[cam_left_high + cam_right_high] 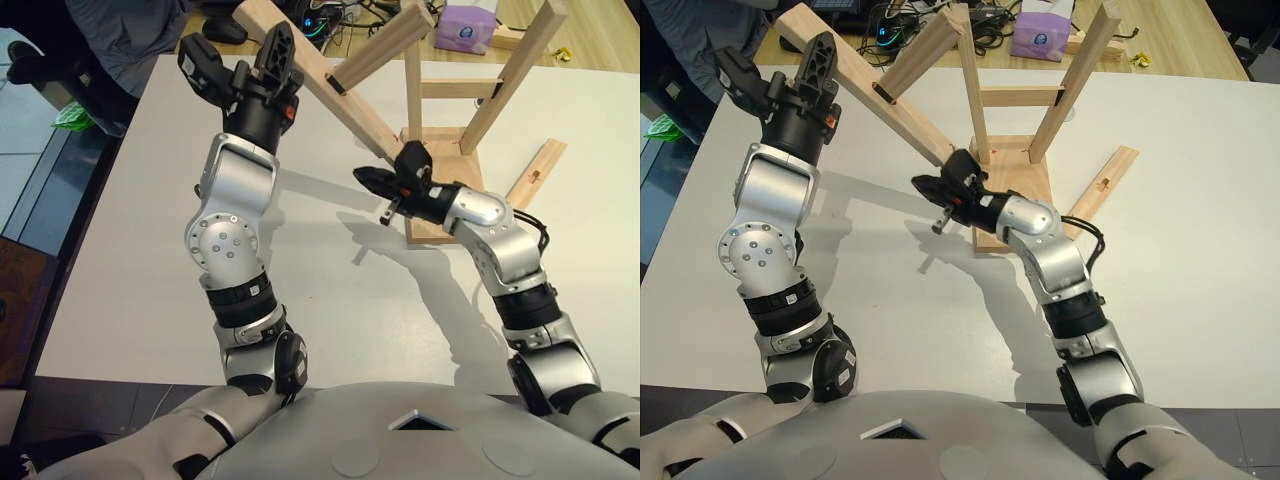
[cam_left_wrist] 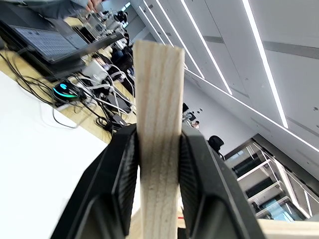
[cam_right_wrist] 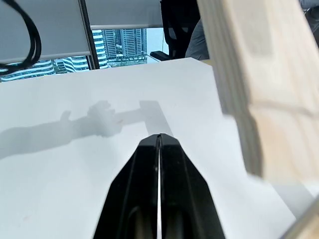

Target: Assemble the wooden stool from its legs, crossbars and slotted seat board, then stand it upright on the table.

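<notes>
Pinching a stool leg (image 2: pixel 158 124) in our left gripper (image 1: pixel 278 55), right gripper (image 3: pixel 158 138) pressed together, we judge one leg (image 1: pixel 535 170) and uprighting remaining.

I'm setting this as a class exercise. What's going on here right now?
The stool is partly built and upside down: the seat board lies on the table with legs sticking up. The left gripper is clamped on one slanting leg near its upper end. The right gripper is shut and empty, low by the board. One loose wooden bar lies beside it.
</notes>
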